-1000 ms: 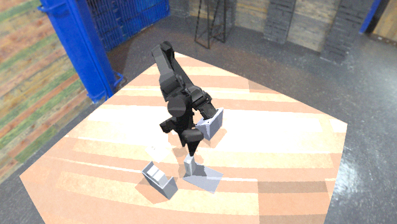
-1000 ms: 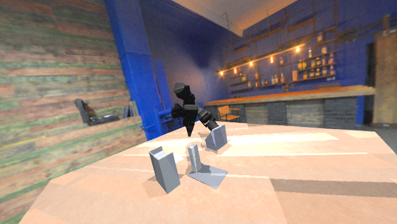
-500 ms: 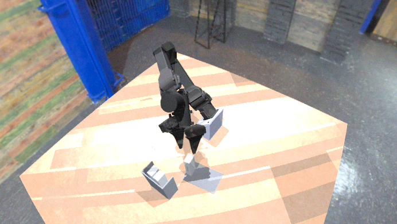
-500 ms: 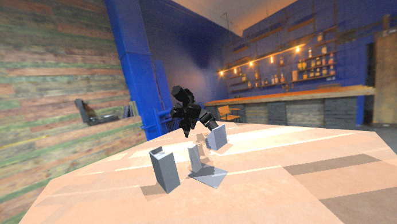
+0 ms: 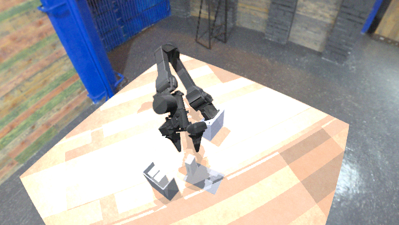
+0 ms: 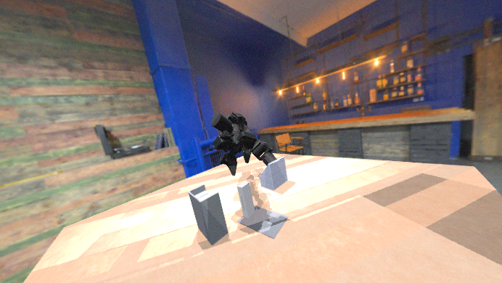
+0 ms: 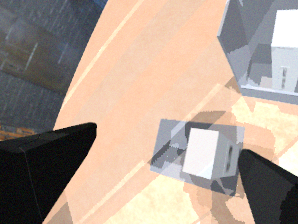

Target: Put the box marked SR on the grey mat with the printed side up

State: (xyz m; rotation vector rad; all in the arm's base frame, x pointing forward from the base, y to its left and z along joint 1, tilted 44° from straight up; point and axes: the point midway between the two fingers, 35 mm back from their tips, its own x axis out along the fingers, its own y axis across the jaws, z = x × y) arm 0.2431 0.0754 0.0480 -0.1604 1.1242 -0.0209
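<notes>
Behind the bench, a blue column rises beside a wall of multicoloured planks. In the exterior view, bottles line shelves, lit bulbs hang near them, and an orange chair stands by a long counter.

claw open, empty | pale box upright on grey mat | bin near, pale box inside

Matte black six-joint arm: angular link housings, one stubby cylindrical section, and a black hand with two tapering, pointed fingers.
</notes>
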